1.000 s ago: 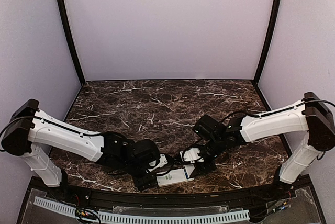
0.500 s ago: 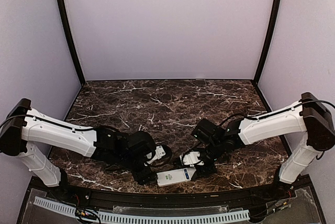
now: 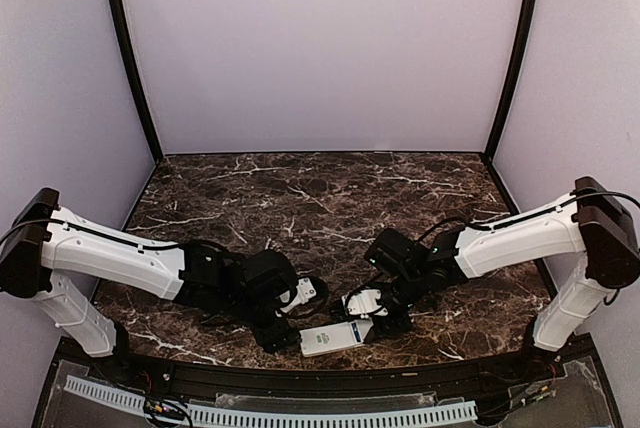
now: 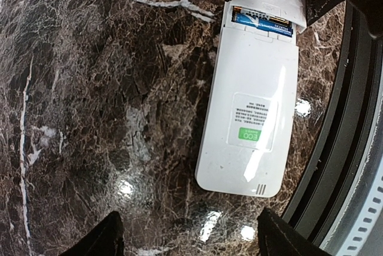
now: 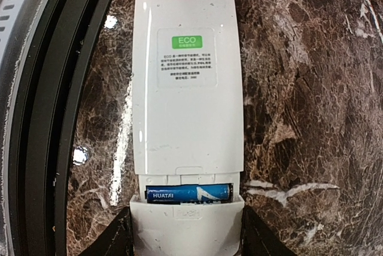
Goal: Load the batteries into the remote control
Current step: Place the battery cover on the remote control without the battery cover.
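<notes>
The white remote control lies back-up near the table's front edge. Its battery bay is open at one end, and one blue battery lies crosswise in it; the same battery shows in the left wrist view. My right gripper is shut on the thin white cover plate, which sits at the bay's outer edge, partly over it. My left gripper is open just off the remote's other end, with only bare table between its fingers.
A black rail and grey slotted strip run along the front edge, right beside the remote. The dark marble tabletop stretches behind both arms, and pale walls enclose it on three sides.
My left gripper has lifted a little, away from the remote. The right gripper and the remote's bay end have hardly moved.
</notes>
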Robot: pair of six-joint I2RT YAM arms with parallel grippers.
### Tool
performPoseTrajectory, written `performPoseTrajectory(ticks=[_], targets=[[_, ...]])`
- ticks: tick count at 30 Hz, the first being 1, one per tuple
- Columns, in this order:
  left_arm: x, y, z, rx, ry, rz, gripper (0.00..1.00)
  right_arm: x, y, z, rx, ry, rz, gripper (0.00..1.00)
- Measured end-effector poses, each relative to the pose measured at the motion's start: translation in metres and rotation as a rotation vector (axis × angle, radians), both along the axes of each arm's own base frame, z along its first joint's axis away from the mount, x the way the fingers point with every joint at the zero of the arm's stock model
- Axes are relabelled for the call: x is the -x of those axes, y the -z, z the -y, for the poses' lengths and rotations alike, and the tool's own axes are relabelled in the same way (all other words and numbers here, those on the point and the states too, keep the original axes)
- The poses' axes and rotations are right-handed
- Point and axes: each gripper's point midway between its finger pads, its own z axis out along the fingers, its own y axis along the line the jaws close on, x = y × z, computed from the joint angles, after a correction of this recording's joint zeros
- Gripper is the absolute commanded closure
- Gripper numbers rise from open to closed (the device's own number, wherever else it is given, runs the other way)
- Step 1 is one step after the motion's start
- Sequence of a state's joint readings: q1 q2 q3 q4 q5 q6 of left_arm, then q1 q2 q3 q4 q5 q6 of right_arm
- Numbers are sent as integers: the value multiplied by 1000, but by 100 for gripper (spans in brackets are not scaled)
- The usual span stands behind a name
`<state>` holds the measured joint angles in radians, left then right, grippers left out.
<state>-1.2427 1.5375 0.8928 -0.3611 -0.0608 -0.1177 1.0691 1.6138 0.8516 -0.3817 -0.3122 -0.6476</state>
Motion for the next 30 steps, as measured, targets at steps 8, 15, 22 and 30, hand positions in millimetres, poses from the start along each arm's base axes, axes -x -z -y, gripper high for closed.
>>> performPoseTrajectory(ticks=[8, 15, 22, 30], targets=[[0, 0, 0, 1, 1, -2, 23, -1, 0, 0, 3, 7, 0, 57], [2, 0, 1, 3, 6, -10, 23, -1, 6, 0, 14, 12, -4, 53], [3, 0, 1, 5, 9, -16, 23, -2, 6, -1, 16, 12, -6, 50], [3, 1, 1, 3, 10, -18, 24, -1, 6, -1, 30, 17, -9, 44]])
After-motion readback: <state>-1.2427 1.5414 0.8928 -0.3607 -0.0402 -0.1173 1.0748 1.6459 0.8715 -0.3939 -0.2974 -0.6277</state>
